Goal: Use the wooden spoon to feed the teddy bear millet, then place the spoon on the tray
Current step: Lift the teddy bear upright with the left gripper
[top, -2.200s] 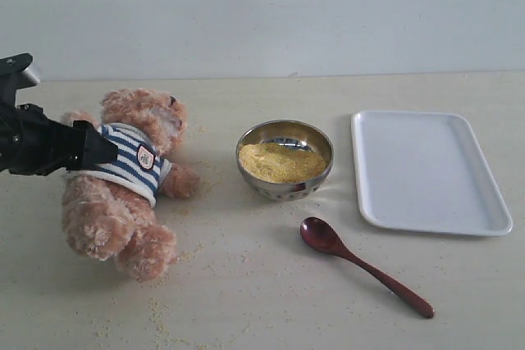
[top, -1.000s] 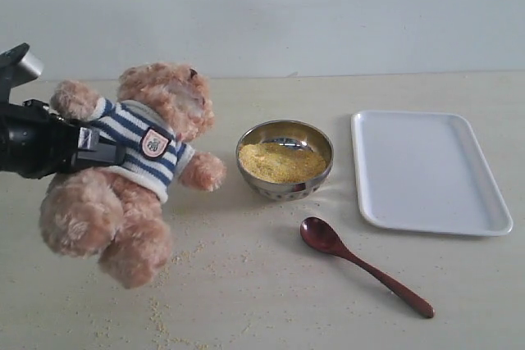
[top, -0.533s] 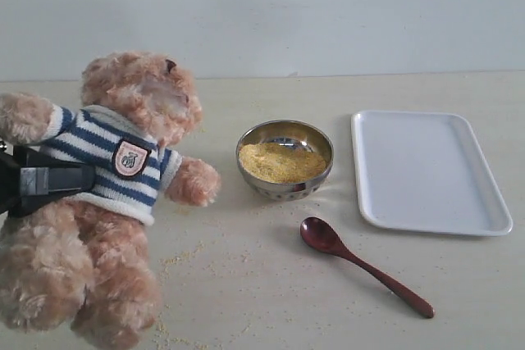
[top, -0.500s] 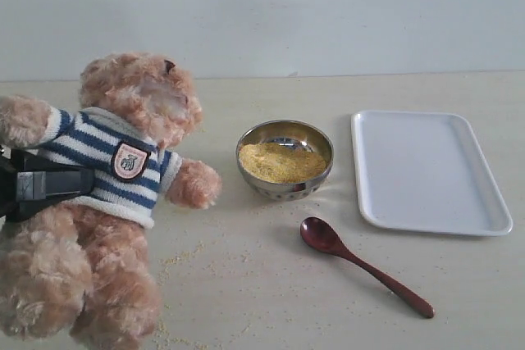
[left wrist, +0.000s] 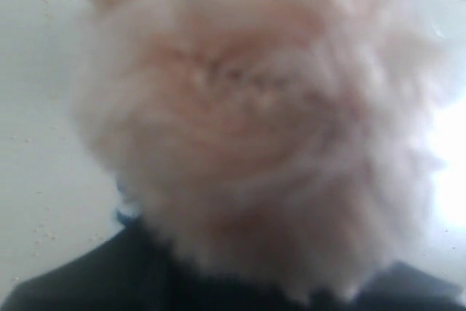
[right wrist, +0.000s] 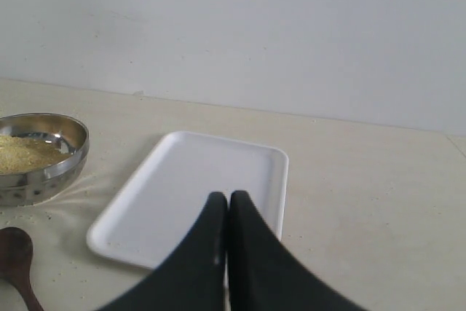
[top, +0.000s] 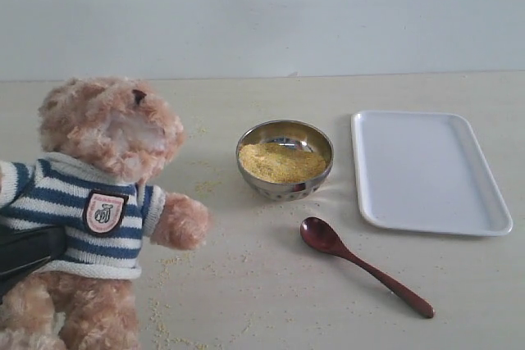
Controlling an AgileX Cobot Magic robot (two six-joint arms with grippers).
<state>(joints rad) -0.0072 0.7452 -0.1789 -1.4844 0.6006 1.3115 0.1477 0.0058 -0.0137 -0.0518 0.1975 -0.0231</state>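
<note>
The fluffy teddy bear (top: 98, 202) in its striped shirt is held upright at the left, facing the steel bowl (top: 285, 159) of yellow millet (top: 279, 163). My left gripper (top: 29, 252) is shut on the bear's body, with one black finger across the shirt's hem. Blurred fur of the teddy bear (left wrist: 255, 121) fills the left wrist view. The dark wooden spoon (top: 361, 265) lies on the table in front of the bowl. The white tray (top: 426, 170) lies empty at the right. In the right wrist view my right gripper (right wrist: 228, 198) is shut and empty, above the near edge of the tray (right wrist: 182, 187).
Stray millet grains are scattered over the table around the bear and in front of the bowl. The right wrist view also shows the bowl (right wrist: 44, 158) and the tip of the spoon (right wrist: 14, 253) at its edge. A pale wall stands behind the table.
The bear has gone from lying on the table to upright and has come nearer the camera, down and to the left. My left gripper moved with it. The spoon, bowl and tray have not moved.
</note>
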